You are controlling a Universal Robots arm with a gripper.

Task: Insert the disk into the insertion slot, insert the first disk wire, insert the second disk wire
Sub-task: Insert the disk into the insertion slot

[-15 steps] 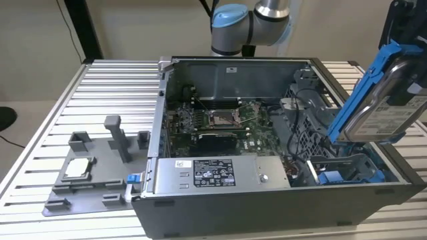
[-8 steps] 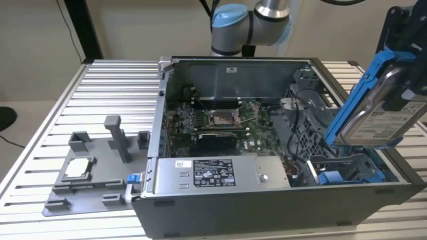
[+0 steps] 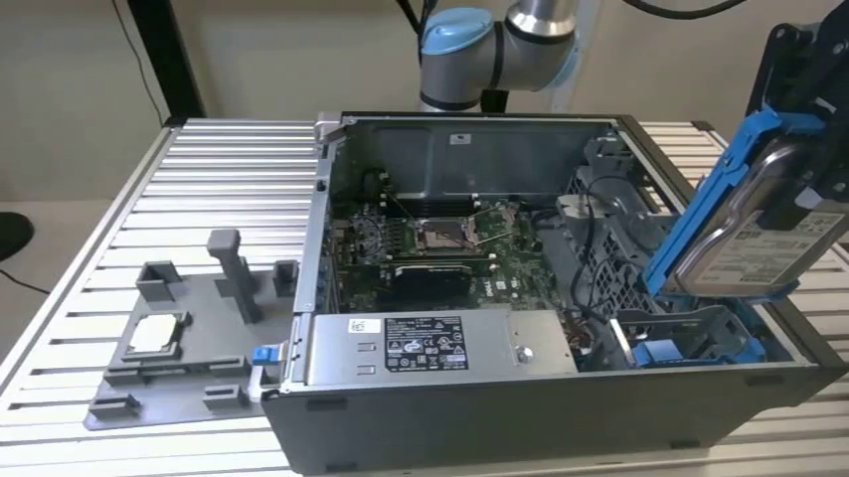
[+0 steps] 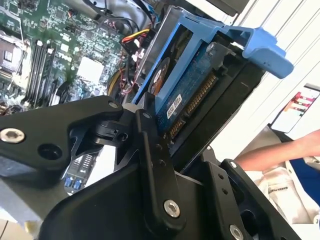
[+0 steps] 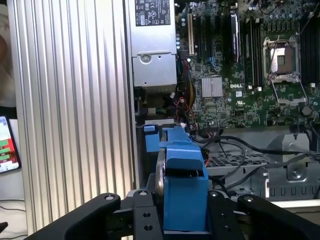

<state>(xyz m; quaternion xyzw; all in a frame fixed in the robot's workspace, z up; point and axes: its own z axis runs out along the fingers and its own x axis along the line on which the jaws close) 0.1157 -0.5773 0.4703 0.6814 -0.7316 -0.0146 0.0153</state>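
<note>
In the exterior view, your end effector [image 3: 812, 164] is at the exterior view's right. It is closed on the disk [image 3: 743, 234] and grips it by the upper part of its blue carrier. The disk hangs clear of the case, with its long axis steep and the top leaning toward the exterior view's right. Its lower end points down at the insertion slot [image 3: 690, 333], which lies just below, in the near corner of the computer case [image 3: 531, 417] on that same side. That downward line from the disk's lower edge into the bay is the relation that matters. The slot appears empty, though the disk hides part of it. The case also holds the motherboard [image 3: 438, 234] and the power-supply box [image 3: 424, 343]. On the table [image 3: 213, 189], at the exterior view's left, a grey fixture tray [image 3: 199, 383] carries a small silver square part [image 3: 153, 333].

In the second wrist view, you see the disk's circuit-board face [image 4: 187, 92] and connector edge clamped between the black fingers [image 4: 150, 150]. A person's arm [image 4: 280, 150] is outside the case.

In the first wrist view, you look along the carrier [image 5: 182, 200] toward the slot's blue tabs [image 5: 152, 137], which sit beside the power-supply box and loose cables [image 5: 240, 150].
</note>
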